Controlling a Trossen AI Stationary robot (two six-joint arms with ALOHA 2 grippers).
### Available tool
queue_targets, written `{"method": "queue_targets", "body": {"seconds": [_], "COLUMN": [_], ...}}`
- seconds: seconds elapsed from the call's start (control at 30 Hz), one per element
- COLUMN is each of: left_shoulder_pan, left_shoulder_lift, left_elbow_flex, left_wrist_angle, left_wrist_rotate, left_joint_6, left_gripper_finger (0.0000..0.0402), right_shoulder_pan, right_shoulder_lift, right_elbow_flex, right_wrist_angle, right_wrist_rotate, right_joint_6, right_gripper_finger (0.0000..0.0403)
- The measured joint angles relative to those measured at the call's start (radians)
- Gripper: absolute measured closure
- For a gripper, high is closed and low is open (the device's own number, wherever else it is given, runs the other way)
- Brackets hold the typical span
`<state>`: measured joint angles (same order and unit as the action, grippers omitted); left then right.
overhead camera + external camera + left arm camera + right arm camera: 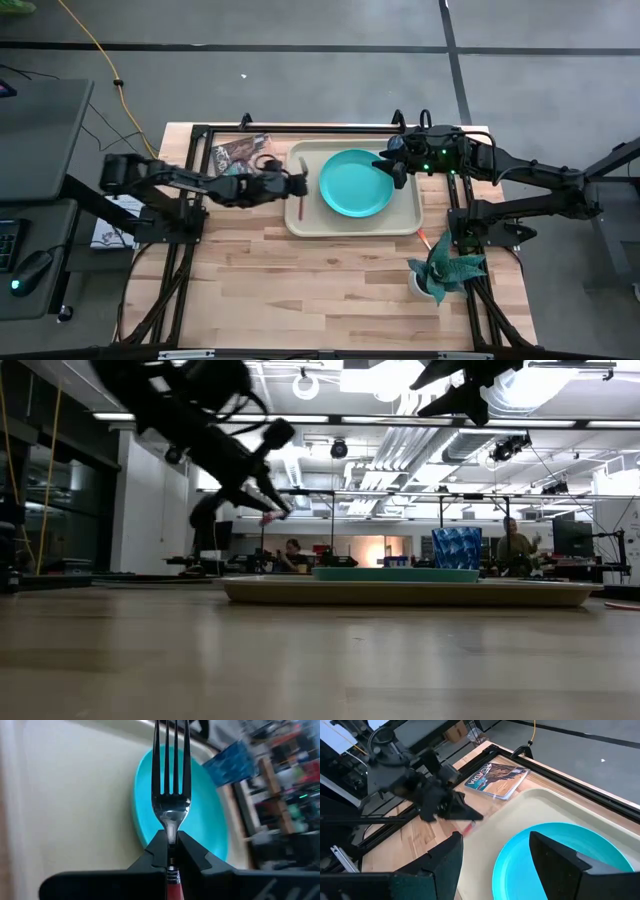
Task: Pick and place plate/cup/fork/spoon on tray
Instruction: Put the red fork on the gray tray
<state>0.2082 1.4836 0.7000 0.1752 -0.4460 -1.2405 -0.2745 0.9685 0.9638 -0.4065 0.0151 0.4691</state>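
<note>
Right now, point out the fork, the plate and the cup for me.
fork (171, 795), left wrist view, on the tines.
plate (355, 183), high view, on its bare centre.
cup (456, 547), low view, on its blue side wall.

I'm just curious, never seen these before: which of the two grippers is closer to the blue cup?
Right. The right gripper hovers open right beside the cup at the tray's far right corner. The left gripper, shut on the fork, is over the tray's opposite edge, beyond the plate.
</note>
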Motion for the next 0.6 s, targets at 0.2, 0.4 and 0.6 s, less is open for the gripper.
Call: {"method": "queue_targets", "body": {"seconds": [0.2, 0.4, 0.6], "left_shoulder_pan": [-0.001, 0.029, 0.047], "left_shoulder_lift": [0.157, 0.244, 0.333], "left_elbow_flex": [0.192, 0.208, 0.21], "left_wrist_angle": [-0.237, -0.245, -0.18], "left_wrist_rotate": [-0.07, -0.066, 0.009], "left_joint_6": [-0.046, -0.173, -0.189], "left_gripper_finger": [0.0401, 0.0401, 0.0401], "right_shoulder_pan": [0.0, 0.0, 0.0], "right_shoulder_lift": [0.0, 0.0, 0.0], "right_elbow_flex": [0.0, 0.0, 0.0], "right_wrist_angle": [-0.002, -0.027, -0.033], "right_wrist_rotate": [0.0, -0.008, -0.008], "right_joint_6": [0.002, 0.002, -0.004], "right_gripper_finger": [0.0183, 0.0183, 0.0183]}}
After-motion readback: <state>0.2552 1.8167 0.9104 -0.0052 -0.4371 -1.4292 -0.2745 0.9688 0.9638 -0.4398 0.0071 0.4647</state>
